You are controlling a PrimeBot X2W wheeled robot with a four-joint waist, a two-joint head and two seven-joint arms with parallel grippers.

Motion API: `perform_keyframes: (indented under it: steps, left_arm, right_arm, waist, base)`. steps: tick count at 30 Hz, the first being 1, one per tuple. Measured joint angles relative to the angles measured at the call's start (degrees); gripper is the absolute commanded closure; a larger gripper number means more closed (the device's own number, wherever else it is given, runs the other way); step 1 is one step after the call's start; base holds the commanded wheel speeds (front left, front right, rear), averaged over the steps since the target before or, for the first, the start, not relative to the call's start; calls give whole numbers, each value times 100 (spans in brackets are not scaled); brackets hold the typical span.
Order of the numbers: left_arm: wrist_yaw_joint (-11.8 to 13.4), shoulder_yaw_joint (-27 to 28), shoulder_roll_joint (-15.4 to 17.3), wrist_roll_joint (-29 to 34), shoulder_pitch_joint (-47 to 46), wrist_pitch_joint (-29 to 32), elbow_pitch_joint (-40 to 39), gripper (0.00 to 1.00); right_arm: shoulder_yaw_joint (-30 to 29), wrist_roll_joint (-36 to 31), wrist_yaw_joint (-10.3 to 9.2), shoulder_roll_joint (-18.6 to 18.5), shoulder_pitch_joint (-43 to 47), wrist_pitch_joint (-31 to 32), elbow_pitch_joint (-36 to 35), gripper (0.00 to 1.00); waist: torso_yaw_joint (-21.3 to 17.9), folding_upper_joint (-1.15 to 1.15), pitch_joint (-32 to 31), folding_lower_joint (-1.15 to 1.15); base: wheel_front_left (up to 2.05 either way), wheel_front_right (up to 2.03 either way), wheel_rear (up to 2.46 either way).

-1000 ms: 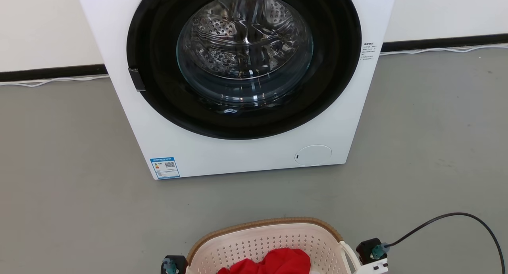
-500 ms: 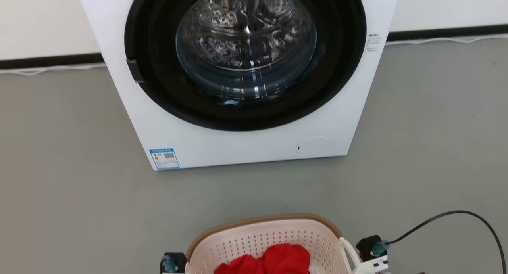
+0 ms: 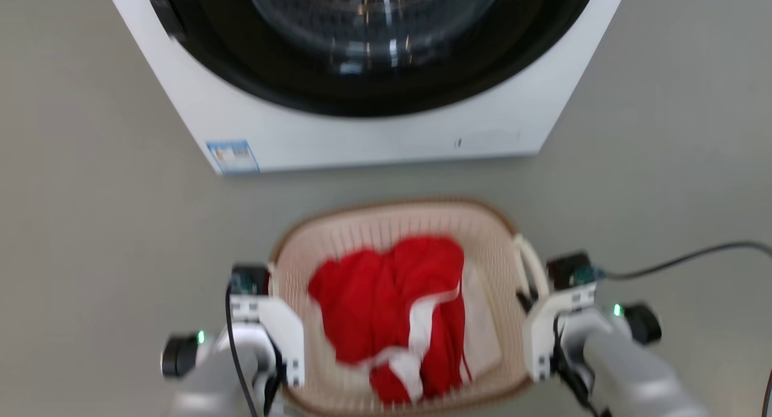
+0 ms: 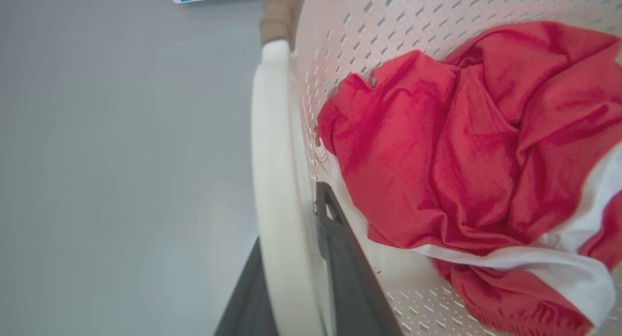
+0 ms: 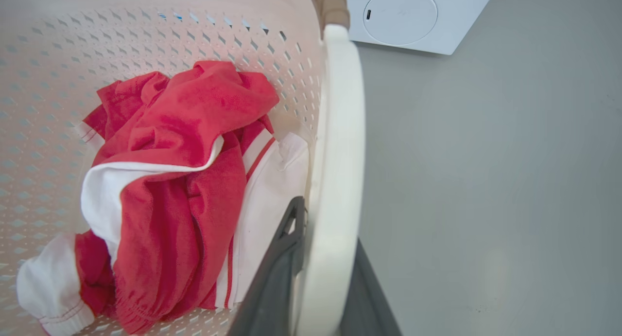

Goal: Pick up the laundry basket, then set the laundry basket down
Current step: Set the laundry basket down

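Observation:
The laundry basket (image 3: 386, 215) is cream, perforated and brown-rimmed, and sits low in the head view in front of the washer. A red and white garment (image 3: 386, 296) lies crumpled inside it. My left gripper (image 3: 272, 311) is shut on the basket's left loop handle (image 4: 274, 170), with one dark finger (image 4: 340, 258) inside the wall and the other outside. My right gripper (image 5: 328, 229) is shut on the right handle (image 5: 340, 132) in the same way. Whether the basket's base touches the floor is hidden.
The big white washing machine (image 3: 374, 133) with its dark round door stands close beyond the basket. A black cable (image 3: 681, 257) runs over the grey floor (image 3: 90, 224) to my right wrist. Open floor lies on both sides.
The head camera has tilted down, blurring the picture. The washer has slid up, and the whole basket with both forearms now shows. The gap between basket and washer looks narrower.

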Motion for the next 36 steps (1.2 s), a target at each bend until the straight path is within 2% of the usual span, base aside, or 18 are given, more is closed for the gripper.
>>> perform_keyframes:
  steps: [14,23,29,36]
  left_arm:
    - [21,16,92,314,-1869,-565,30,100]
    - [27,42,126,398,-2605,-717,71,100]
    - [67,155,122,398,-2820,-907,71,100]
    - [67,267,114,456,-2925,-957,31,100]
  right_arm:
    - [-584,-526,2,-2,-1706,-767,356,100]
    - [-911,-719,2,-12,-2332,-959,423,100]
    - [-1182,-983,4,-21,-2600,-1061,452,100]
    - [-1607,-1428,7,-20,-2701,-1107,472,100]
  waist:
    - [64,0,1928,0]
    - [71,0,3108,0]
    - [76,0,3577,0]
    - [138,0,3803,0]
  base:
    - [0,0,0]
    - [0,0,0]
    - [0,0,0]
    - [0,0,0]
